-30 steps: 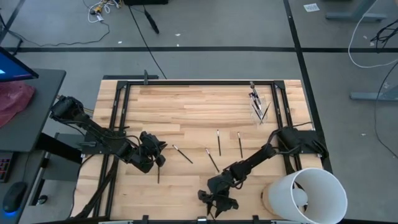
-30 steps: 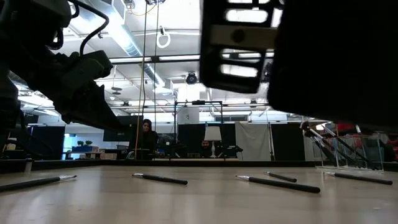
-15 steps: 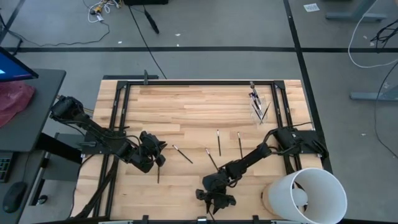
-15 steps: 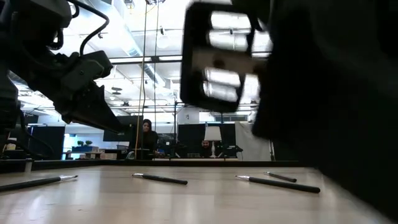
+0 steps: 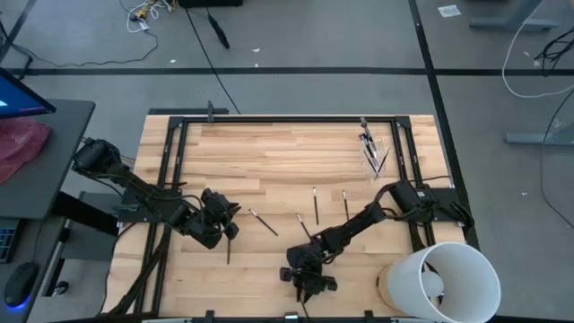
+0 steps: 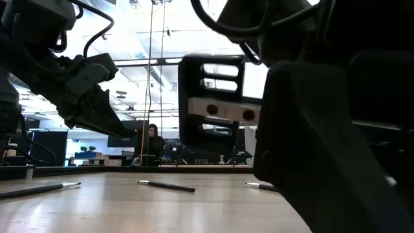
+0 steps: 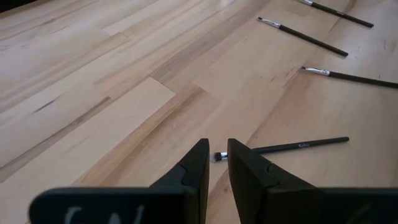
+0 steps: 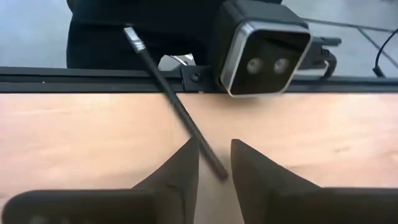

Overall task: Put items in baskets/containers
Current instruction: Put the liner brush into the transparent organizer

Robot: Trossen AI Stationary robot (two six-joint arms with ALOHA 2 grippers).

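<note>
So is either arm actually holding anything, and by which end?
The right gripper has a makeup brush between its fingers, near the handle's end; whether it grips is unclear. The left gripper holds nothing.

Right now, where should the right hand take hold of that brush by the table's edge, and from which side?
On the dark handle of the brush, near the end that rests on the table, coming in at a slant from above. It lies flat and slanted, its tip poking past the edge, so the fingers should straddle it crosswise. The right hand sits there, closing.

Table (image 5: 269, 157) pale matt wood; cup (image 5: 372, 154) clear plastic.
</note>
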